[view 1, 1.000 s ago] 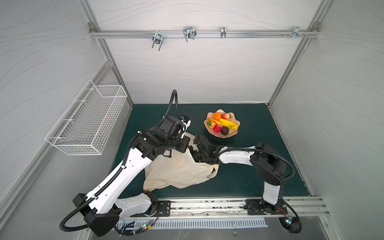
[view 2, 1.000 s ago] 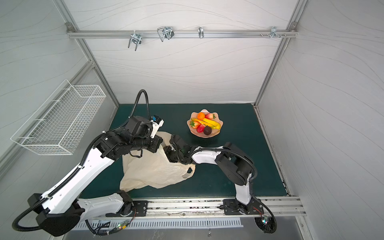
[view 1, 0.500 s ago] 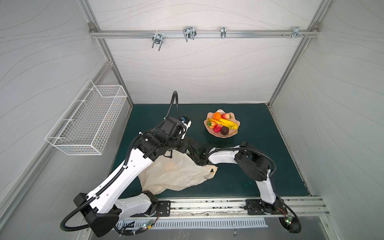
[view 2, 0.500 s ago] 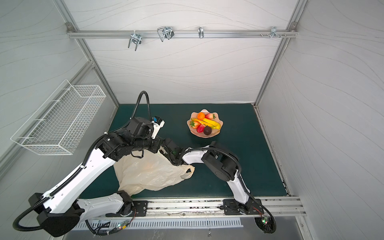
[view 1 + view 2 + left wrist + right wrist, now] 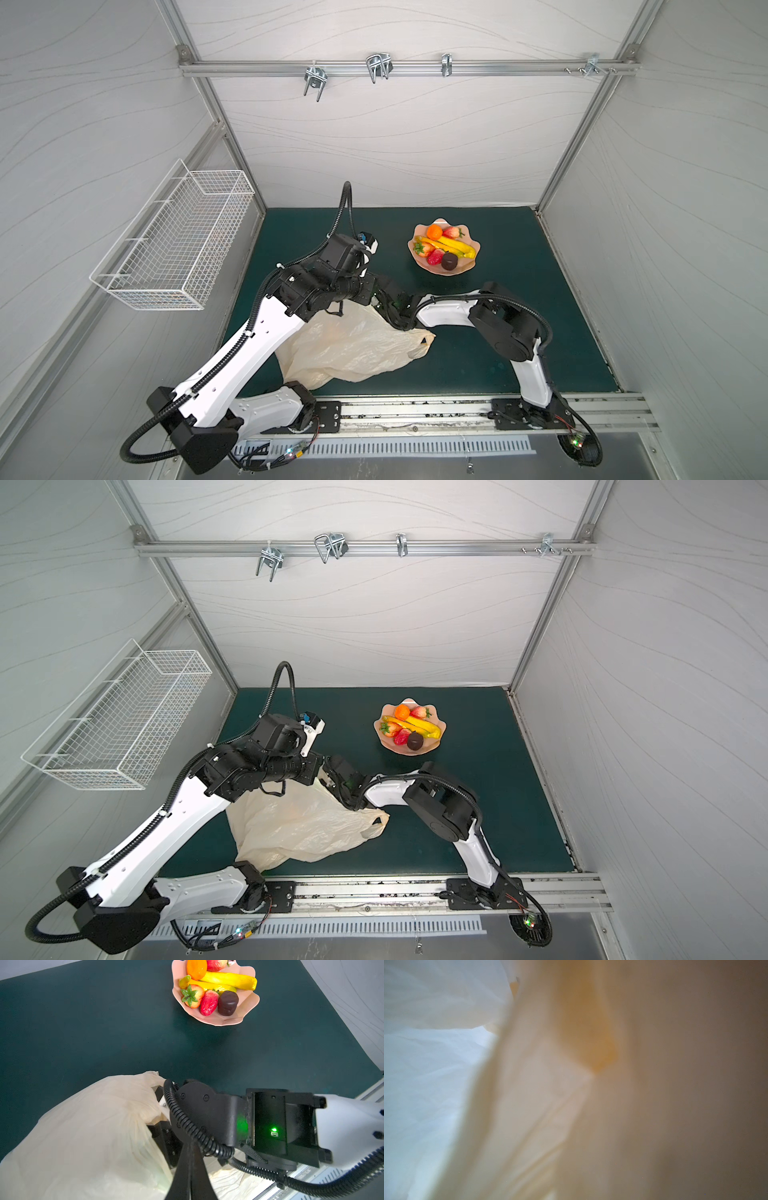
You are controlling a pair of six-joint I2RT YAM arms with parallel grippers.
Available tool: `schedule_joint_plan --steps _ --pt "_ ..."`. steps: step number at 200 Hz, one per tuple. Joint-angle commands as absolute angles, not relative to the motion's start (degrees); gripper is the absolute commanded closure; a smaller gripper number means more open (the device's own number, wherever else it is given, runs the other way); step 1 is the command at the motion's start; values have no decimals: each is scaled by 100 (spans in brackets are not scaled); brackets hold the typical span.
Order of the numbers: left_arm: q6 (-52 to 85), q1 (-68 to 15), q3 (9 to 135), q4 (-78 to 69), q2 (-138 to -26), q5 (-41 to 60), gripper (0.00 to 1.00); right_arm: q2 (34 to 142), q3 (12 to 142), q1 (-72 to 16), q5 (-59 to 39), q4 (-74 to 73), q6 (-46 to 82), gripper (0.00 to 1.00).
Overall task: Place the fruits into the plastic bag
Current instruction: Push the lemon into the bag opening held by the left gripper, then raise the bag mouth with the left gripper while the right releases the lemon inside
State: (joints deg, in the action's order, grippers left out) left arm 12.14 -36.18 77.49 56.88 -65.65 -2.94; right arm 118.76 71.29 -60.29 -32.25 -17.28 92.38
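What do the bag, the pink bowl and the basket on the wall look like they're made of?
The plastic bag: thin cream plastic film, slightly glossy; it crumples and lets light through. The bowl: probably moulded plastic, though glazed ceramic is possible; smooth pink scalloped rim with a soft sheen. The basket: white-coated metal wire, judging by its thin open grid.

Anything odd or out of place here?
Only one thing: the right wrist view is blanked by plastic bag film, because the right arm is pushed into the bag's mouth. Fruits sit tidy in the pink bowl; none lie loose on the mat.
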Motion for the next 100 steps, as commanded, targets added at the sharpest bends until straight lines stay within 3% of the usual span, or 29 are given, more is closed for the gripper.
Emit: schedule_joint_plan --steps 1,18,35,100 --pt "1814 -3564 8323 6158 -6540 -559 64 11521 7085 -5934 -3294 -1645 9107 1" --pt "2369 -3539 8651 6599 -6613 -792 44 11399 7034 -5894 -3297 -1594 9021 1" --pt "3071 -3449 8926 7129 -6752 -908 35 11255 6958 -5841 -3279 -1483 8922 1" --pt "4016 -3368 9614 8419 -7471 -1078 25 10637 6556 -5618 -3111 -1105 8609 1"
